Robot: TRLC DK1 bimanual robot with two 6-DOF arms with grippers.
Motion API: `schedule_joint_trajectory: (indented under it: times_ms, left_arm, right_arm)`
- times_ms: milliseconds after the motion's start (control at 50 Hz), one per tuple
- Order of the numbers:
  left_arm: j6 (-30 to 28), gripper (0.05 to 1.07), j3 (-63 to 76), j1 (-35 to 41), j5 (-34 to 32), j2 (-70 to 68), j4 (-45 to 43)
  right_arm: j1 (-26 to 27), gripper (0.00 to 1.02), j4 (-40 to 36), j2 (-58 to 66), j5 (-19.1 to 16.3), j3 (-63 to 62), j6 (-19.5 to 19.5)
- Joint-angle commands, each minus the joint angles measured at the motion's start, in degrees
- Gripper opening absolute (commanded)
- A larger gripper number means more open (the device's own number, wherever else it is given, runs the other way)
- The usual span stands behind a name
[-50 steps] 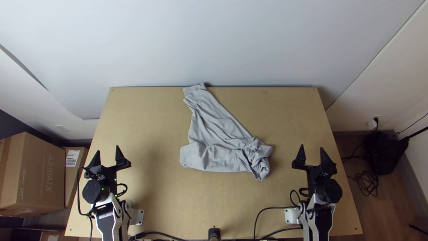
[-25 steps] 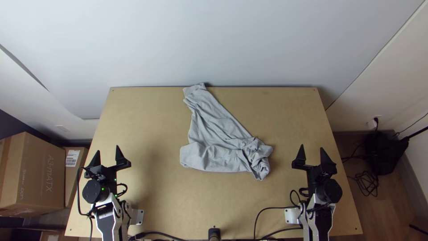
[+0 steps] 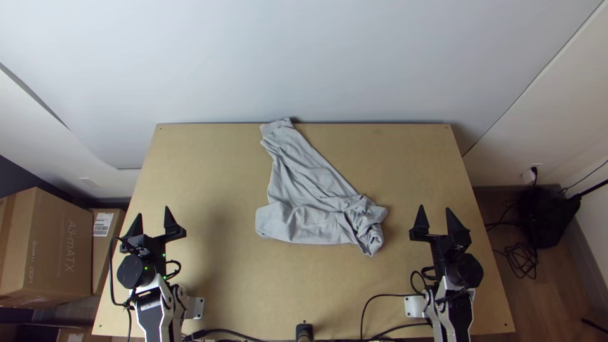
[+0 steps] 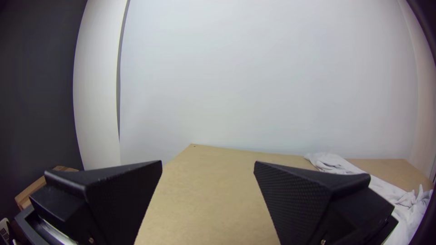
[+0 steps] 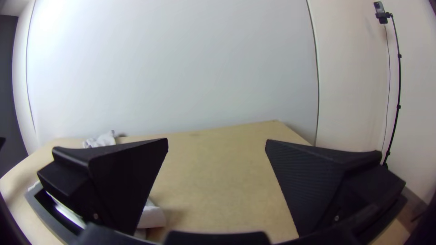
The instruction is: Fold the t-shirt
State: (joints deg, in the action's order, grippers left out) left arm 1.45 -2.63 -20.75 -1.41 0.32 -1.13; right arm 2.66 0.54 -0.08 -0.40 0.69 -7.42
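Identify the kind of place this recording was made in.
Probably a robot test station in a room or small workshop: two robot arms with black fingers stand at a light wooden table, a brown cardboard box sits beside it, and plain white wall panels rise behind.

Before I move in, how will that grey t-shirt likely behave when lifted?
The t-shirt will probably hang floppy, given its soft creases. Its bunched end, toward the right gripper, may come up as a clump rather than open flat.

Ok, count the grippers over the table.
2: the left gripper, at the table's left side, and the right gripper, at its right side, both beside the t-shirt.
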Motion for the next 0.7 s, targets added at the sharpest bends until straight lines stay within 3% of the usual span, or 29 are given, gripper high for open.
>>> schedule_joint_trajectory:
  times_ms: [0,140,400,600,680]
  left_arm:
    - [-0.84,1.03,2.46,-0.34,-0.17,-0.32,1.65]
    - [-0.84,1.03,2.46,-0.34,-0.17,-0.32,1.65]
    - [-0.75,1.03,2.46,0.19,-0.17,-0.32,1.65]
    - [-0.84,1.03,2.46,0.27,-0.08,-0.4,1.39]
    - [-1.72,1.03,2.37,0.63,-0.08,-0.4,1.57]
  right_arm:
    - [-0.46,0.99,-0.97,-0.28,0.93,0.01,-2.07]
    - [-1.34,0.99,-3.26,-0.19,0.84,3.27,-4.97]
    - [-4.94,0.99,-6.78,1.22,0.84,9.16,-5.06]
    - [-6.0,0.99,-13.46,11.77,0.84,19.61,-5.06]
    - [-5.91,0.99,-17.23,17.13,0.84,24.45,-6.73]
